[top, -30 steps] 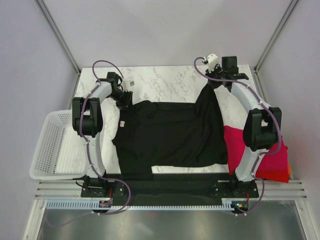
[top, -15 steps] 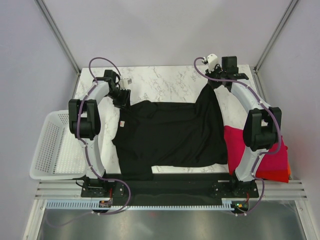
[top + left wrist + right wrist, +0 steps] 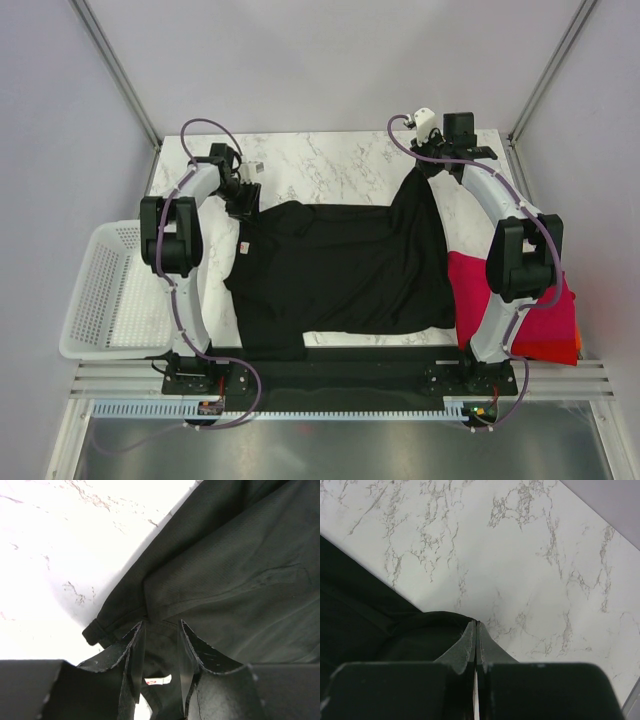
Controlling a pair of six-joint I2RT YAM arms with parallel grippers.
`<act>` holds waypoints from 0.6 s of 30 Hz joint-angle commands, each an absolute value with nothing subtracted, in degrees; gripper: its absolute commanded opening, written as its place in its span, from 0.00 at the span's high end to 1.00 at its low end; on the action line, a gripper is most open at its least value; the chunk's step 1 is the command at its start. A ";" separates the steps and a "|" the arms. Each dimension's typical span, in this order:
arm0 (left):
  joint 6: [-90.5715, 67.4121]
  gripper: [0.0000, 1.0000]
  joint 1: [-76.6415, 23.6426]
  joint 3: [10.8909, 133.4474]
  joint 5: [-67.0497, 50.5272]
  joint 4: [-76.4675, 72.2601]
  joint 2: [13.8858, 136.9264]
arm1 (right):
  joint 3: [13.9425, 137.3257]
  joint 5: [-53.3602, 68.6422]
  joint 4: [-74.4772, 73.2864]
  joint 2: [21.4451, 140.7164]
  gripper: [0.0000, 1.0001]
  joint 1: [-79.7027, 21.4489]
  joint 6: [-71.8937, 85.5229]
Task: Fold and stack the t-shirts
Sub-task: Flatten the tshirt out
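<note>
Left wrist: left gripper (image 3: 161, 625) narrowly parted astride black t-shirt (image 3: 235, 565); right gripper (image 3: 476, 623) clamps its edge; only top external shows folded red shirts (image 3: 465, 290)

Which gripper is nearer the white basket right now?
Left. The left gripper is at the far-left corner of the black t-shirt, just right of the white basket. The right gripper is across the table at the far-right edge, pinching that shirt.

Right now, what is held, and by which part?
Right jaws: shut on the black t-shirt by its far right corner. Left jaws: apart astride its far left edge, no clear hold.
</note>
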State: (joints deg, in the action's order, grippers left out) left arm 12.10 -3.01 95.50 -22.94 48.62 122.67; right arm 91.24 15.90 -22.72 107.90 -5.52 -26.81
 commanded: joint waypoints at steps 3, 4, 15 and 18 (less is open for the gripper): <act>14.24 0.61 -3.60 96.94 -22.59 48.87 124.63 | 92.20 15.47 -21.36 107.14 1.00 -5.63 -27.42; 14.24 0.61 -3.78 97.12 -22.33 48.87 124.80 | 92.20 15.47 -21.36 107.14 1.00 -5.63 -27.42; 14.41 0.74 -3.96 98.79 -22.06 48.87 125.86 | 92.02 15.29 -21.27 107.23 1.00 -5.62 -27.42; 14.41 0.85 -4.04 98.70 -22.15 48.78 125.60 | 92.02 15.29 -21.27 107.14 1.00 -5.54 -27.33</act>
State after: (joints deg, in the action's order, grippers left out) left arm 12.56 -3.64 96.82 -22.55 49.01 125.34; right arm 91.24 15.46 -22.72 107.90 -5.52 -26.83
